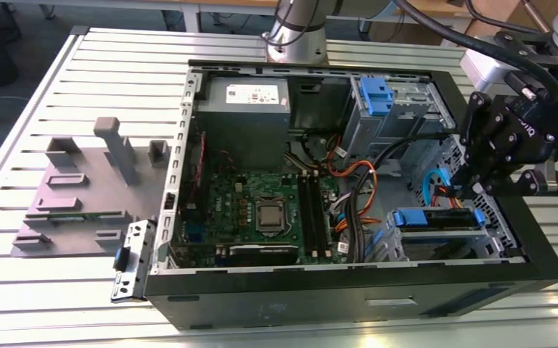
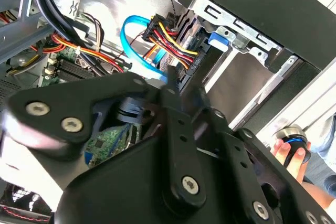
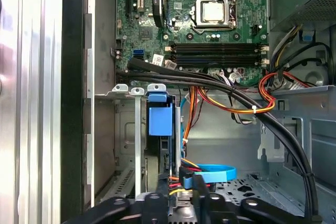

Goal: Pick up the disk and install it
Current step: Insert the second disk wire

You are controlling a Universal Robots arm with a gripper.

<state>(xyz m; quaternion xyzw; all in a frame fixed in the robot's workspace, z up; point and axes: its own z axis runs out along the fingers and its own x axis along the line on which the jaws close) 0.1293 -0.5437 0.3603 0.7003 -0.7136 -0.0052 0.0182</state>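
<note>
A: What is sitting in the open black tower computer case (image 1: 356, 297) on the slatted aluminium table (image 1: 56, 109)?

B: The disk (image 1: 440, 220) — a flat drive in a blue plastic carrier frame with a handle — is sitting in the lower metal drive cage near the case's front, at the exterior view's right. In the exterior view its blue frame is running along the cage's top edge, with a dark body below. In the first wrist view the disk (image 3: 160, 124) is showing edge-on, its blue handle standing out between silver bay rails.

A: And where is the black robot gripper (image 1: 487, 190)?

B: It is hanging just above the disk's end, beside red, yellow and orange power wires. In the first wrist view the gripper (image 3: 181, 195) is pointing down at a bright blue flat data cable (image 3: 212, 174) and the plug at the disk's rear. The finger tips are lying close together; whether they are pinching anything cannot be told.

A: What else is showing?

B: A green motherboard (image 1: 259, 210), a grey power-supply box (image 1: 244, 109) with a white sticker, a second blue-fronted bay (image 1: 376, 98), and a grey plastic fixture (image 1: 85, 188) on the table. In the second wrist view a person's hand (image 2: 291, 153) is holding a small round device.
</note>
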